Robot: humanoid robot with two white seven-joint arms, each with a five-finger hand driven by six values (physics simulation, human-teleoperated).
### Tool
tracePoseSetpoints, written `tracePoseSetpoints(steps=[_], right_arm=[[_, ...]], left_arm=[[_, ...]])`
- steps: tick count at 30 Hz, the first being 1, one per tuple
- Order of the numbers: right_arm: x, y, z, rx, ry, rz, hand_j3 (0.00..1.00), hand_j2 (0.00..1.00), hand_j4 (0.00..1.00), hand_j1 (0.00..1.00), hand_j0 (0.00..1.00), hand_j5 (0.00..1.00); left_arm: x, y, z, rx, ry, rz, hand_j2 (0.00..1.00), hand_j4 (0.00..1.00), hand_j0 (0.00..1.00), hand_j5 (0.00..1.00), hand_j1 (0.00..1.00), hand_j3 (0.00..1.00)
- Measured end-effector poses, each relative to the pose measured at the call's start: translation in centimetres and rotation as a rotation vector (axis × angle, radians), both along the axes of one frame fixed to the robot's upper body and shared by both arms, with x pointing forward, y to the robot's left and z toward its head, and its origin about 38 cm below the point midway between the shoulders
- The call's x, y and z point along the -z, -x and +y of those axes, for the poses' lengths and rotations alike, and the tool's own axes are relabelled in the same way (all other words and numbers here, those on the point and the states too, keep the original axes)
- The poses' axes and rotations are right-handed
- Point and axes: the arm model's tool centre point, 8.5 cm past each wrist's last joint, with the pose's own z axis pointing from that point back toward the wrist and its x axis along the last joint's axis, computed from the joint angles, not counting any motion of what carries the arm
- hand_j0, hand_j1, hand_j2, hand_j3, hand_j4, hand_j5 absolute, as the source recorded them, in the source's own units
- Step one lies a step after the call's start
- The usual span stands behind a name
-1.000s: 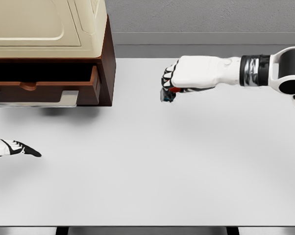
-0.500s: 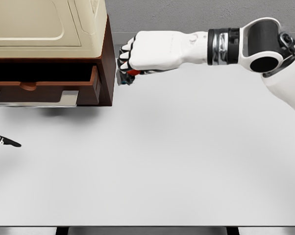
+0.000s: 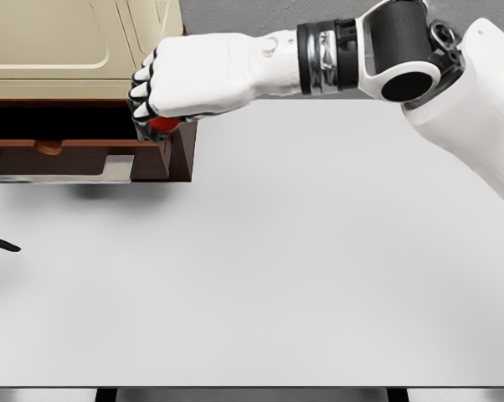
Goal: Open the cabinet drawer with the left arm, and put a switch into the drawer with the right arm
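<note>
White tabletop [image 3: 277, 276] carried a brown cabinet [image 3: 182, 126] at back left, its drawer [image 3: 76, 155] pulled open. Over the drawer's right end, the right hand [image 3: 181, 84] was fisted around a red switch [image 3: 162, 124]. Only a left fingertip [image 3: 1, 245] showed.

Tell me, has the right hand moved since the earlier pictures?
Yes. The right hand, shut on the switch, has travelled left across the table and now sits over the right end of the open drawer of the cabinet.
</note>
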Motion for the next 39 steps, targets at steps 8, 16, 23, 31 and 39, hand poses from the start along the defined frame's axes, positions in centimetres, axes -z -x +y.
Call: tracePoseSetpoints(steps=[8, 16, 23, 31, 39], right_arm=[[-0.5, -1.5, 4.0, -0.011, 0.006, 0.038, 0.43, 0.43, 0.43, 0.43, 0.43, 0.43], [0.5, -3.7, 6.5, 0.029, 0.024, 0.101, 0.43, 0.43, 0.43, 0.43, 0.43, 0.43], [1.2, -4.5, 8.4, 0.045, 0.034, 0.135, 0.43, 0.43, 0.43, 0.43, 0.43, 0.43], [2.1, -6.2, 9.4, 0.101, 0.058, 0.161, 0.43, 0.43, 0.43, 0.43, 0.43, 0.43], [3.2, -7.8, 9.1, 0.164, 0.089, 0.17, 0.44, 0.44, 0.44, 0.44, 0.44, 0.44]], left_arm=[[-0.1, 0.0, 0.1, -0.001, -0.002, 0.0, 1.0, 1.0, 1.0, 1.0, 1.0, 1.0], [-0.1, 0.0, 0.1, -0.003, -0.004, 0.0, 1.0, 1.0, 1.0, 1.0, 1.0, 1.0], [-0.1, 0.1, 0.1, -0.002, -0.004, 0.001, 1.0, 1.0, 1.0, 1.0, 1.0, 1.0], [-0.1, 0.1, 0.1, -0.002, -0.004, 0.001, 1.0, 1.0, 1.0, 1.0, 1.0, 1.0], [-0.1, 0.1, 0.1, -0.001, -0.005, 0.001, 1.0, 1.0, 1.0, 1.0, 1.0, 1.0]])
